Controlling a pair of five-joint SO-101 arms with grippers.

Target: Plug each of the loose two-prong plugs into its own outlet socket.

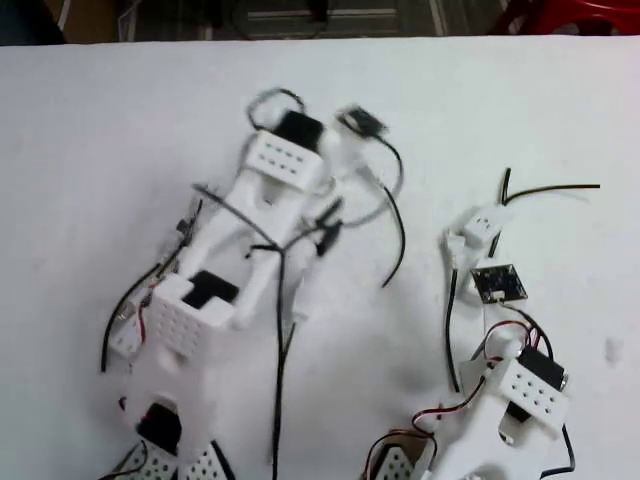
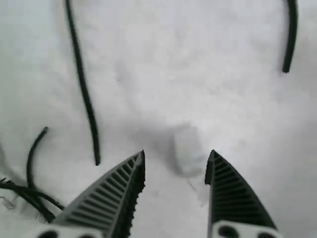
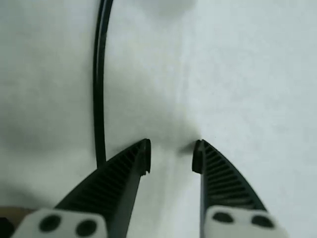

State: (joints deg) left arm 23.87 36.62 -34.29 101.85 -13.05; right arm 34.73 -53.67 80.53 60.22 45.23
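**Left arm** (image 1: 225, 225): it extends from the near left of the bench (image 1: 90, 120) toward the far centre.

**Left pincer** (image 2: 177, 156): open. The two black ribbed fingers (image 2: 114, 198) stand apart and grip nothing.

**White plug** (image 2: 187, 151): it lies flat on the bench just ahead of the left pincer's fingertips, in line with the gap between them and touching neither. It is blurred, so its prongs cannot be made out. In the high view the white plug (image 1: 300, 298) sits near the centre of the bench, just right of the left arm. A thin black lead (image 1: 279, 400) passes just beside it and runs to the near edge.

**Right arm** (image 1: 520, 395): it stands at the near right of the bench.

**Right pincer** (image 3: 171, 148): open. Its fingers (image 3: 119, 183) are spread over bare bench with nothing between them. A straight black lead (image 3: 100, 84) lies on the bench beside one finger and ends near that finger's tip, without entering the gap.

**Loose leads, high view**: a curved black lead (image 1: 398, 235) lies at the centre of the bench, between the two arms. A bent black lead (image 1: 555, 187) lies at the far right, well apart from the left arm.
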